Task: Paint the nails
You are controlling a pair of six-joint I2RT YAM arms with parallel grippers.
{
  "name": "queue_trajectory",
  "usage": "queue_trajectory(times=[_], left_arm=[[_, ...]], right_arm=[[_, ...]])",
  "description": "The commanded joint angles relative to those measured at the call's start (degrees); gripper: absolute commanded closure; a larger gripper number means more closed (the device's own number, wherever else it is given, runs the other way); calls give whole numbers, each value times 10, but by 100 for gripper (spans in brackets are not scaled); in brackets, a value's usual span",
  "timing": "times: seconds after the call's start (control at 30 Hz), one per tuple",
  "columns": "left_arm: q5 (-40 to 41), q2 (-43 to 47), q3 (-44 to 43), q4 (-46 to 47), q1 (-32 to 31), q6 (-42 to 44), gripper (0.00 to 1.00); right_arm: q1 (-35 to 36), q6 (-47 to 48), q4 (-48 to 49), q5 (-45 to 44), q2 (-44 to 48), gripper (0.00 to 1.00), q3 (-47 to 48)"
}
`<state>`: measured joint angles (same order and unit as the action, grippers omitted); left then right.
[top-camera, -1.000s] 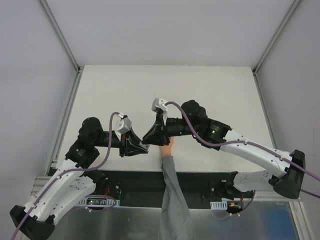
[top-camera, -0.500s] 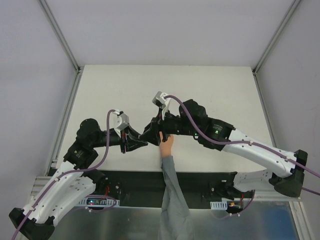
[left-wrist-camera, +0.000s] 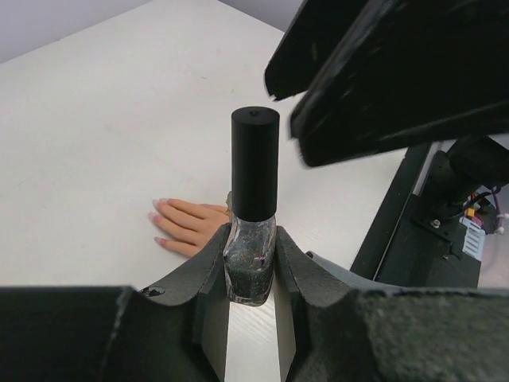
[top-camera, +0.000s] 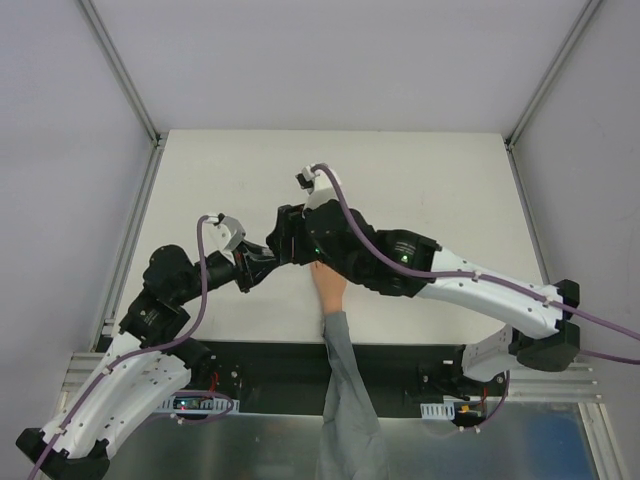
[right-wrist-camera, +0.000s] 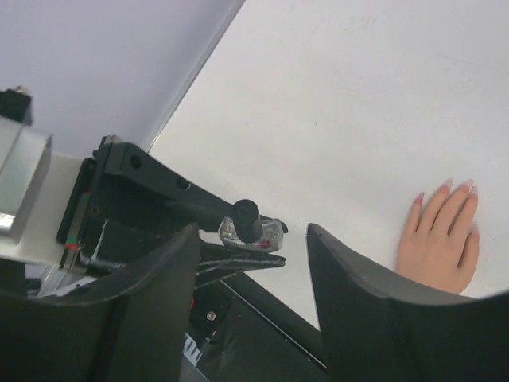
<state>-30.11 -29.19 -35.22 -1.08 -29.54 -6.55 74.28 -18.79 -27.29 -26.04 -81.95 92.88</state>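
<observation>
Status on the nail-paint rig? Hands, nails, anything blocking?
Left hand shut on polish bottle, cap on. Right hand open, near the cap. Mannequin hand flat on table, nails exposed. Nothing blocking.

Up top, the fixed camera looks down from above and behind the arm bases, far enough back to take in the whole tabletop [top-camera: 430, 180] and both arms. On the left wrist, the lens sits right behind the left fingers [left-wrist-camera: 203, 274], facing forward and low across the tabletop, with the bottle [left-wrist-camera: 254, 239] at close range in the centre. The right wrist camera peers out between the right fingers [right-wrist-camera: 374, 310], tilted down from higher up. Both wrist views share the bottle and the mannequin hand [left-wrist-camera: 187, 224]. The top view catches that hand too, near the front edge.
</observation>
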Motion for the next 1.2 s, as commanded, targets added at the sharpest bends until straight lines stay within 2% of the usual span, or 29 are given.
queue_trajectory(times=[0.0,0.13,0.33,0.57,0.6,0.63,0.7,0.77,0.8,0.83,0.87,0.9,0.93,0.97,1.0,1.03,1.1,1.17], left_arm=[[38,12,-5,18,1,2,100],[35,15,-11,18,2,1,100],[28,20,-9,23,2,-1,100],[20,24,-8,26,2,-2,100],[16,26,-7,26,2,-5,100],[13,27,-4,26,1,-5,100],[-12,24,-5,27,1,-7,100],[-51,18,-14,27,2,-4,100],[-101,9,-18,27,2,-4,100],[-132,5,-29,27,1,-7,100],[-166,-2,-37,28,2,-21,100],[-262,-20,-46,29,2,-26,100],[-313,-30,-63,32,2,-35,100],[-360,-38,-68,40,2,-58,100],[-442,-51,-68,84,2,-79,100],[-450,-54,-70,95,2,-110,100],[-452,-50,-72,109,2,-126,100],[-447,-40,-72,111,2,-137,100]], right_arm=[[8,-24,-29,-65,-51,47,58],[10,-22,-21,-62,-81,55,73],[11,-18,-10,-80,-95,59,71],[11,-1,1,-81,-96,82,56],[10,2,3,-80,-92,88,49],[10,8,4,-76,-89,99,46],[10,47,5,-70,-74,99,28],[3,108,48,2,-53,99,-2],[-7,181,71,47,-38,100,-51],[-16,213,101,162,1,100,-93],[-26,246,184,252,27,100,-133],[-47,286,229,366,51,100,-173],[-55,292,287,524,82,100,-235],[-64,287,279,565,82,100,-237],[-82,291,247,607,80,100,-223],[-87,295,220,662,79,100,-213],[-94,280,233,709,88,100,-225],[-99,272,260,724,108,100,-249]])
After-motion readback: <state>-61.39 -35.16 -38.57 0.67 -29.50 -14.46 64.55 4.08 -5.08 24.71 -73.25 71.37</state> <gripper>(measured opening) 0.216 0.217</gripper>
